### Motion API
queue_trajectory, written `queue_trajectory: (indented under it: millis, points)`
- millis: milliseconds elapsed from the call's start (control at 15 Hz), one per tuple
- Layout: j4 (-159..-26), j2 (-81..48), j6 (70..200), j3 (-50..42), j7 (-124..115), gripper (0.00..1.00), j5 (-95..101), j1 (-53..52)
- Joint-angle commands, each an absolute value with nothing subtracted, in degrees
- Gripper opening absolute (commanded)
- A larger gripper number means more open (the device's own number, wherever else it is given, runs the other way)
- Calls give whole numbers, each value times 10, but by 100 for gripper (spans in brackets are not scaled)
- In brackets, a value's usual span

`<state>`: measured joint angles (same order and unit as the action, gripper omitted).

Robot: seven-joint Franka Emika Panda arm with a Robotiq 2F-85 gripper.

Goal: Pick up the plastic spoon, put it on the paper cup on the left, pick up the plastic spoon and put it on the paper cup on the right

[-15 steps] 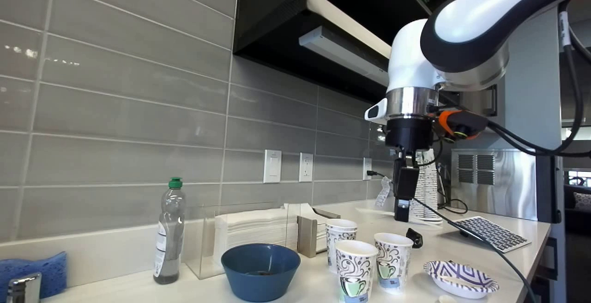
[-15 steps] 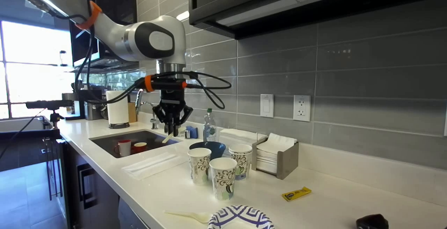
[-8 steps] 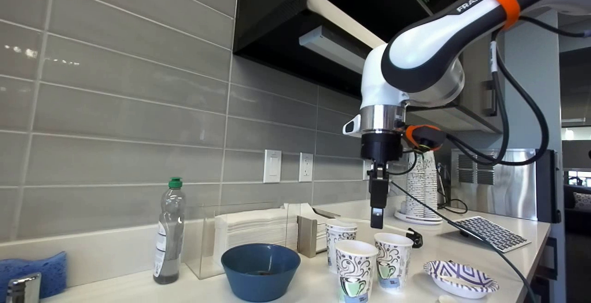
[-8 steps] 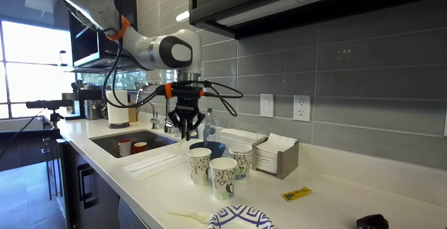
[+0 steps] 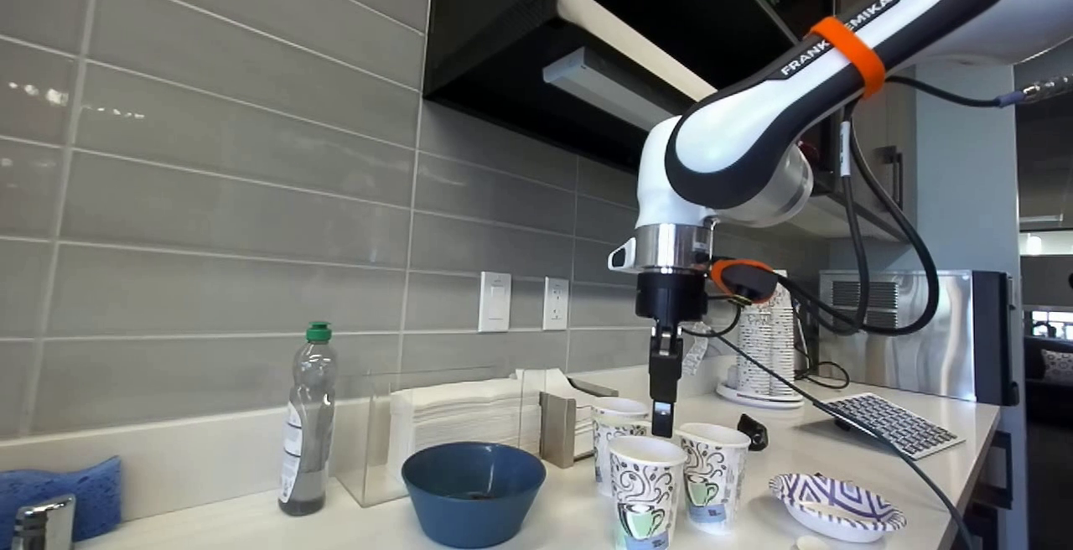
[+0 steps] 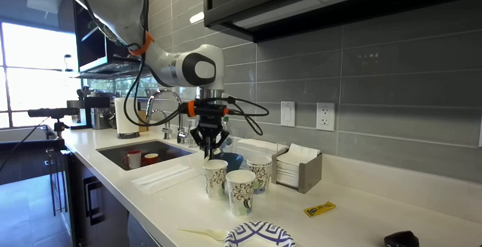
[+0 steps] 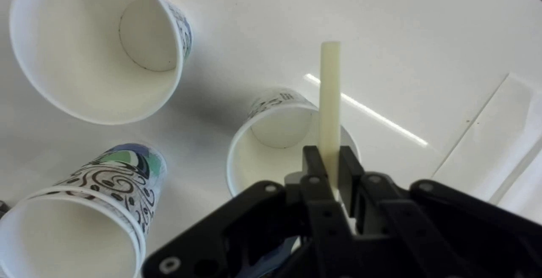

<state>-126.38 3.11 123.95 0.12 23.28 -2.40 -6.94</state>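
Wrist view shows two single paper cups (image 7: 72, 53), one nested stack (image 7: 114, 189), one spoon (image 7: 330, 104) clamped in the pincer (image 7: 330, 159).

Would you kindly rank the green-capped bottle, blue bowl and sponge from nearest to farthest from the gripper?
In an exterior view:
1. Blue bowl, picture-left of the gripper.
2. Green-capped bottle, left of the bowl.
3. Sponge, at the left edge.
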Motion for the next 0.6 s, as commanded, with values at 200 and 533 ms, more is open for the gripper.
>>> queue_trajectory:
  millis: [200, 533]
  points:
    - [-1250, 8, 1253, 16, 202, 3, 2, -58]
    - [-1249, 6, 1250, 20, 198, 3, 6, -58]
